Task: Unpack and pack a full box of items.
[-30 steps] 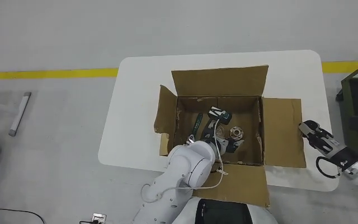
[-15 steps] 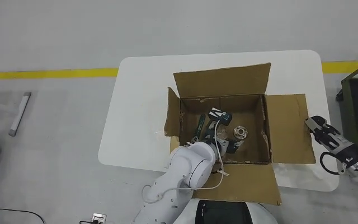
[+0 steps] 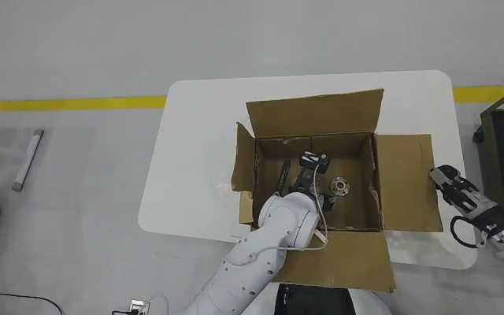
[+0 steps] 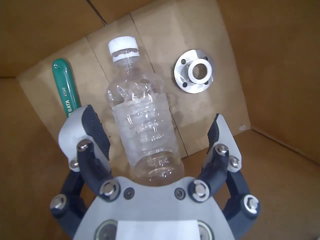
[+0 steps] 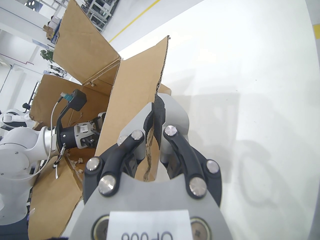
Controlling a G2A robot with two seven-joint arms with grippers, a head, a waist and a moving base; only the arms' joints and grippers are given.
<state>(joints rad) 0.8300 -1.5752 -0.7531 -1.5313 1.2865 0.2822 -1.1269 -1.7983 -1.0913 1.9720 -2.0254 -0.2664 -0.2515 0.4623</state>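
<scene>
An open cardboard box stands mid-table. On its floor lie a clear plastic bottle with a white cap, a metal flange and a green-handled tool. My left gripper hangs open inside the box, one finger on each side of the bottle's body, with gaps on both sides. My right gripper is at the table's right side, shut on the outer edge of the box's right flap.
The white table has bare room left of the box and behind it. The near flap hangs over the front edge. A dark green unit stands just off the right edge. A grey tube lies on the floor, far left.
The box has slid to the right with the right gripper holding its flap, and its left flap now stands more upright. The left arm has moved slightly deeper into the box.
</scene>
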